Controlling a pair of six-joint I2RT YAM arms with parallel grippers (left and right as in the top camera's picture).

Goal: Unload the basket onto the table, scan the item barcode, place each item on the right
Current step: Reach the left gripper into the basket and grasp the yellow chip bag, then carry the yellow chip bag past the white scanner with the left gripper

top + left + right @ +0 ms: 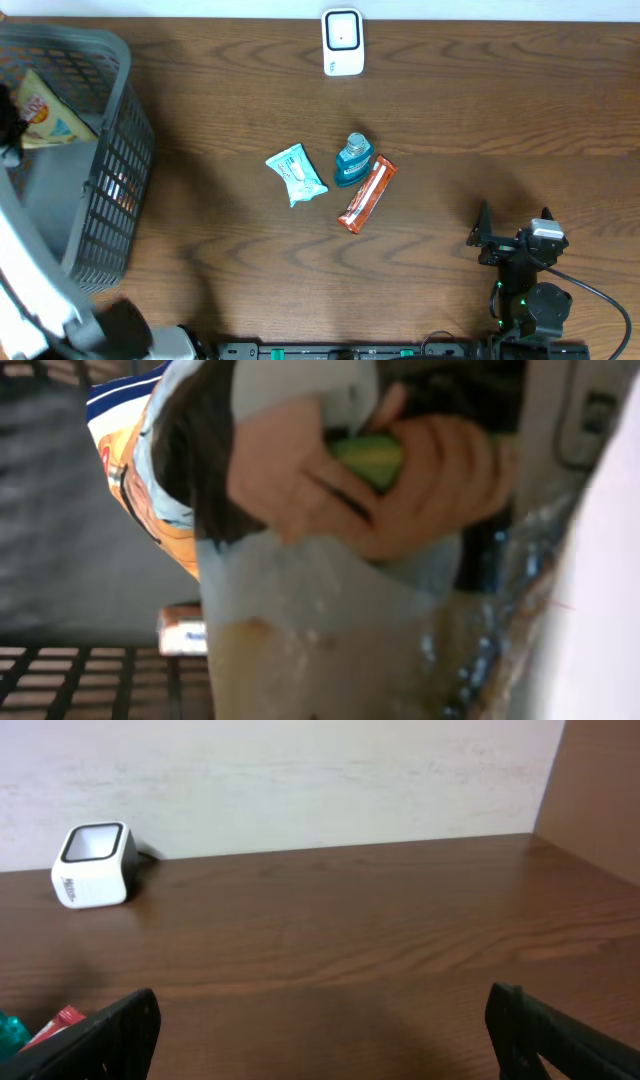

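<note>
Two tools are in play, and only one is at work. The right tool (513, 228) is nearest the robot and well to the right of the scanner (342, 42), spread wide and empty. Between it and the scanner a pack (296, 174), a bottle (352, 160) and a bar (366, 194) lie close together on the tabletop. Far to the scanner's left, the left tool (10, 125) is up above the basket (120, 190), pressed together. The bag (45, 118) fills its wrist view, so it is most likely pinching that bag, though the pads cannot be made out. To do this well, keep the bag high enough to clear the basket wall, and carry it right toward the scanner, passing behind the three loose items, not over them. No barcode shows yet, so turn the bag until the code faces the scanner's window. Hold it flat and steady, since crinkled film may spoil the read.
</note>
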